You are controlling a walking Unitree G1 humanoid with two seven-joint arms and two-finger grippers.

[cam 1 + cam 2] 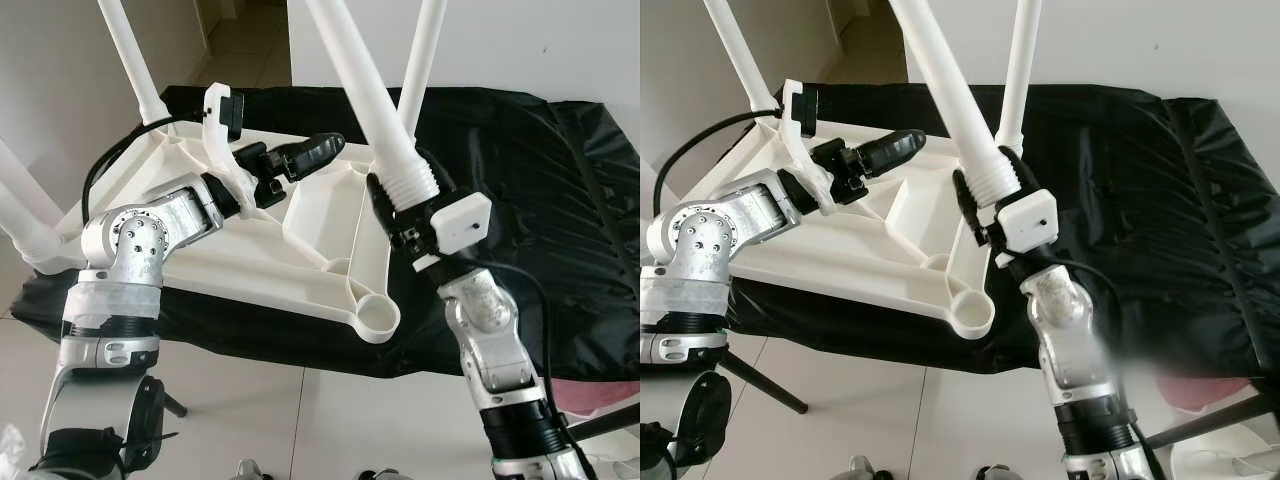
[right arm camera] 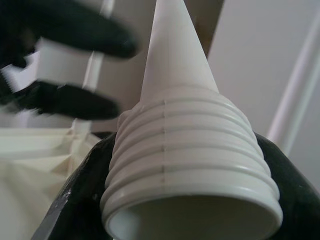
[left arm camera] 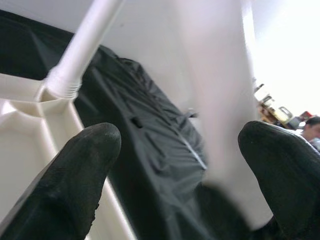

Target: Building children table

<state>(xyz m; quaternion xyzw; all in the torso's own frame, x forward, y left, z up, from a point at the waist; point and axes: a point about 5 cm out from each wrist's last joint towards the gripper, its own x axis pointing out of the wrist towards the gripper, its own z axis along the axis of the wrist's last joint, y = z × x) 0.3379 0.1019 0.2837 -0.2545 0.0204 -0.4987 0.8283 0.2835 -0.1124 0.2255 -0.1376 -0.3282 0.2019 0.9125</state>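
Note:
A white plastic table top (image 1: 250, 255) lies upside down on a black cloth. White legs stand in its far left corner (image 1: 130, 60), far right corner (image 1: 422, 50) and left corner (image 1: 20, 210). The round socket (image 1: 378, 315) at the near corner has nothing in it. My right gripper (image 1: 400, 210) is shut on another white leg (image 1: 360, 70) right on its threaded end (image 2: 185, 165), and holds it tilted above the top's right rim. My left gripper (image 1: 315, 152) hovers open over the ribbed underside, with its fingers (image 3: 85, 165) apart and nothing between them.
The black cloth (image 1: 540, 180) covers the support and spreads far to the right. White floor tiles (image 1: 300, 420) lie in front. A pink thing (image 1: 600, 395) sits at the lower right. A dark stand leg (image 1: 760, 385) slants under the left side. A person (image 3: 312, 130) is far off.

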